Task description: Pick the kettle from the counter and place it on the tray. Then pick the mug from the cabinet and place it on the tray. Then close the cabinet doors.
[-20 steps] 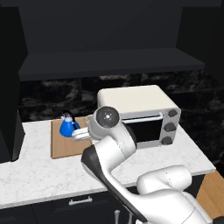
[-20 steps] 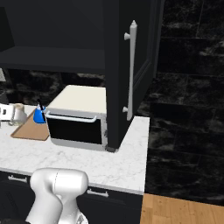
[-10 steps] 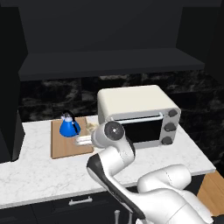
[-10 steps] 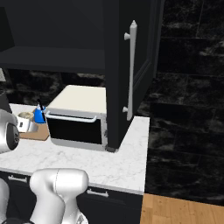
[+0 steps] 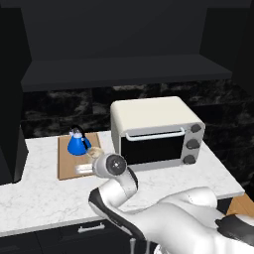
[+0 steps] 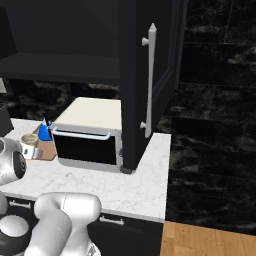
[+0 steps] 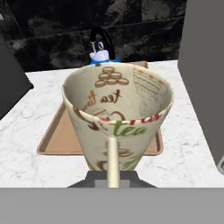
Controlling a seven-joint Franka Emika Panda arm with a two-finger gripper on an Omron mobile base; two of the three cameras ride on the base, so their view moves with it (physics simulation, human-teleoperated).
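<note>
- The claw [image 7: 112,181] of the white robot arm [image 5: 116,191] pinches the handle of a beige, cone-flared ceramic mug [image 7: 117,120] printed with "tea" lettering, its jaws pressed tight on the thin beige handle, which runs straight down toward the camera in the hand view.
- The mug's open mouth faces up.
- Beneath the mug, just beyond the claw, lies the flat rectangular light-brown wooden tray [image 7: 61,138]; whether the mug touches it cannot be told.
- Farther ahead of the claw, behind the mug's rim, stands the small bright blue cone-shaped kettle [image 7: 99,54] with black arched handle, upright on the tray's far end.
- The tray rests on the white marble-look tabletop [image 7: 48,98].
- To the claw's right sits a white box-shaped toaster oven [image 5: 156,131] on the same tabletop.
- Above, the dark black wall cabinet [image 5: 124,69] stands open, one tall black panelled door [image 6: 155,75] with a long silver bar handle swung outward.
</note>
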